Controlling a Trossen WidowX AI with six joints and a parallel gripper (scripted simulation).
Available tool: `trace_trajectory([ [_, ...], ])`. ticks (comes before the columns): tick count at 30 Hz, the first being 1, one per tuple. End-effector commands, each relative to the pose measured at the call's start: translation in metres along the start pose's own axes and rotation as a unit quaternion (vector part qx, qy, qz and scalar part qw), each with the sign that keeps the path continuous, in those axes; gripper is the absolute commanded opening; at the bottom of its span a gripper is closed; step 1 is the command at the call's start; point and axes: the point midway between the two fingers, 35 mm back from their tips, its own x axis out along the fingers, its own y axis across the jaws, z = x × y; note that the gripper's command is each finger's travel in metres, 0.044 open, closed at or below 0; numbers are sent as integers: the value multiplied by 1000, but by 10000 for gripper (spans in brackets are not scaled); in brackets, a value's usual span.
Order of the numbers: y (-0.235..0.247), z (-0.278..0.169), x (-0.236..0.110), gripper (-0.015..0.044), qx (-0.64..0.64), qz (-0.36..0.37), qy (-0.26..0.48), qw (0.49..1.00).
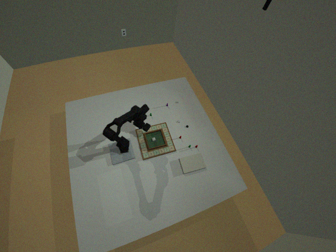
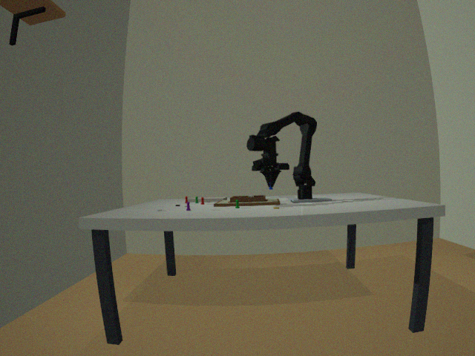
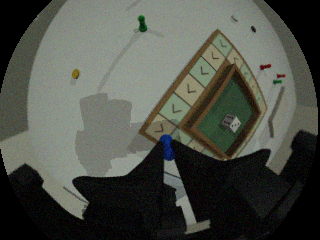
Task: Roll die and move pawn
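My gripper (image 3: 167, 144) (image 2: 270, 186) is shut on a small blue pawn (image 3: 167, 147) (image 2: 270, 187) and holds it in the air above the near corner of the board (image 1: 142, 146) (image 3: 175, 112) (image 2: 220, 204). The board has a ring of cream and green arrow squares around a green dice tray (image 1: 159, 139) (image 3: 230, 102). A white die (image 1: 153, 138) (image 3: 231, 122) lies in the tray. In the top view the arm (image 1: 127, 119) covers the fingers.
Loose pawns stand on the table off the board: green (image 3: 142, 24) (image 2: 237, 203), purple (image 2: 188, 206), red (image 1: 180, 137) (image 3: 266, 67), and a green and red pair (image 1: 192, 146). A small yellow piece (image 3: 75, 74), a white card (image 1: 192, 163) and the arm's grey base plate (image 1: 119, 158) also lie on the table.
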Motion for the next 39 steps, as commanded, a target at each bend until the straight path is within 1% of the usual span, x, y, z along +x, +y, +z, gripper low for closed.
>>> trace_trajectory([
  [1,4,-6,6,0,3,3,1,1000],
  [5,4,-6,13,0,3,3,1,1000],
  [13,4,-7,40,0,3,3,1,1000],
  [20,4,-7,43,0,3,3,1,1000],
  [31,4,-7,58,0,3,3,1,1000],
  [32,3,-4,52,26,0,0,-3,1000],
  [39,3,-4,52,210,0,0,-3,1000],
])
